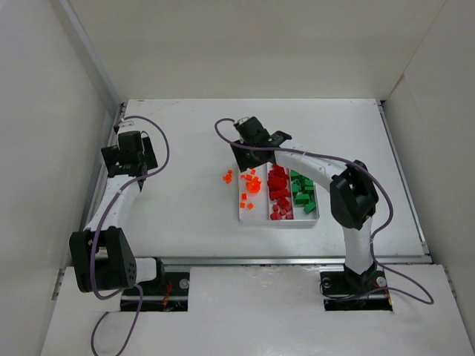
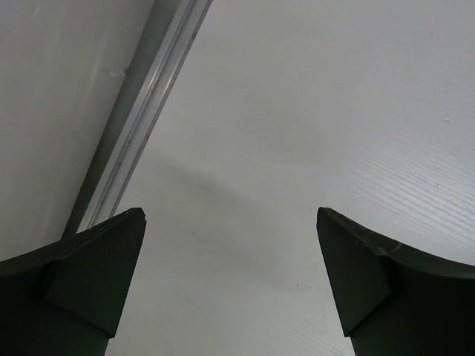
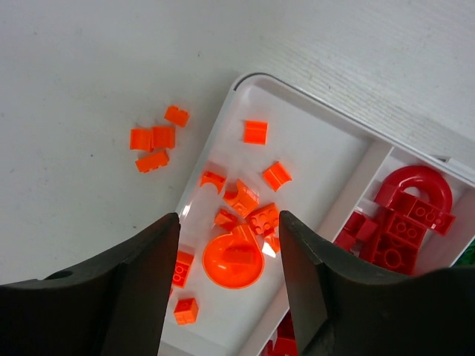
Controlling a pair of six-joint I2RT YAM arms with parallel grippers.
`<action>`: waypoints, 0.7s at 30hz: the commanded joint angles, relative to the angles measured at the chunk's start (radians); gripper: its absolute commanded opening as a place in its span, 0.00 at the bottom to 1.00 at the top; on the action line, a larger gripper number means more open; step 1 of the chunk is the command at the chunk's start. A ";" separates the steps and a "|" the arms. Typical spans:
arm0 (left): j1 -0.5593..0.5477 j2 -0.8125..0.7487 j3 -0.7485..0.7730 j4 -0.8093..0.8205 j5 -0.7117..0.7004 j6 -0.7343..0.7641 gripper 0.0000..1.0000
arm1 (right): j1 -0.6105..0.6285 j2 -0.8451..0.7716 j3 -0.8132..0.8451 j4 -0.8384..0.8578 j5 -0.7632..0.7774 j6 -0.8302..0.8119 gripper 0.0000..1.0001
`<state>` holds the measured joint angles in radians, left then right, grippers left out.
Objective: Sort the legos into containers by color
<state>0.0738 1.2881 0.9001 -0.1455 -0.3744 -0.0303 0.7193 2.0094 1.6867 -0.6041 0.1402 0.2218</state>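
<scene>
The right tool [image 3: 230, 222], its blunt dark fingers apart, hangs over a glossy white tray [image 3: 319, 141] at centre frame. Studded orange bricks [image 3: 241, 199] lie in the tray's end compartment, with red bricks [image 3: 401, 222] in the next one. Four orange strays [image 3: 152, 139] sit on the matte table [image 3: 74, 59] at upper left. The left tool [image 2: 230, 213] is also spread apart.

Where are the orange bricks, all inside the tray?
Partly out: a few orange bricks lie on the table beside the tray; the rest sit inside.

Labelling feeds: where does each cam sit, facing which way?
Top external: above, behind bases, looking down; left arm, right arm, tray show.
Left wrist: on left arm, facing table past open left pincer.
Right wrist: on right arm, looking down through open right pincer at orange legos.
Shared: top and right wrist see tray, orange legos.
</scene>
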 commanded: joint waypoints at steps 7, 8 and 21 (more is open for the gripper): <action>0.017 0.008 0.026 -0.005 0.048 0.012 1.00 | 0.091 0.084 0.169 0.006 -0.111 -0.170 0.60; 0.017 0.008 0.026 -0.005 0.048 0.012 1.00 | 0.101 0.109 0.197 -0.015 -0.111 -0.179 0.58; 0.017 0.008 0.026 -0.005 0.057 0.012 1.00 | 0.130 0.296 0.311 -0.095 -0.039 -0.202 0.53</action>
<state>0.0868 1.3025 0.9001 -0.1566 -0.3214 -0.0231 0.8509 2.3142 1.9835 -0.7036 0.0719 0.0315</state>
